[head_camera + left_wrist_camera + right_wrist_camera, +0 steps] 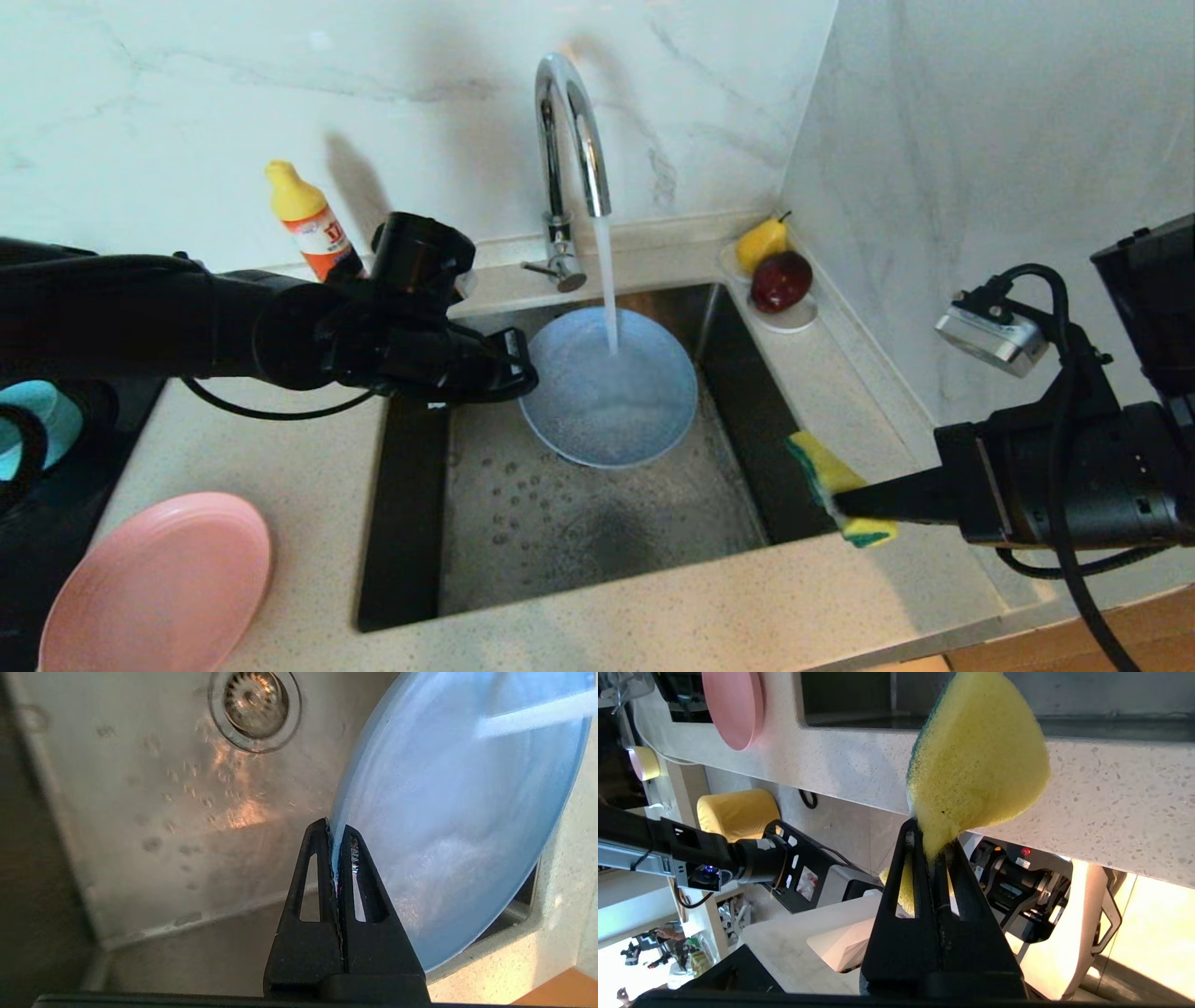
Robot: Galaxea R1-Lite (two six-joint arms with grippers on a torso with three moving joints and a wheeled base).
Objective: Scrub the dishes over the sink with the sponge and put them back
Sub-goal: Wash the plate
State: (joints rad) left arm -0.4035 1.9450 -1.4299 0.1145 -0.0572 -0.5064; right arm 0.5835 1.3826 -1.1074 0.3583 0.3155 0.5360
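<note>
Left gripper (337,833) jaws pinch the light-blue plate (448,812) rim.

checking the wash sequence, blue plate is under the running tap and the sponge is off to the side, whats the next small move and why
Probably bring the right gripper with the sponge across to the light-blue plate. The left gripper pinches the plate's rim, holding it tilted over the sink with water hitting its face, while the sponge hangs at the sink's right edge, apart from it.

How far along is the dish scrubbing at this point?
Early to midway. The left pincer grips the light-blue plate under the running tap over the sink. The right pincer holds the sponge aside. The pink plate waits on the counter.
</note>
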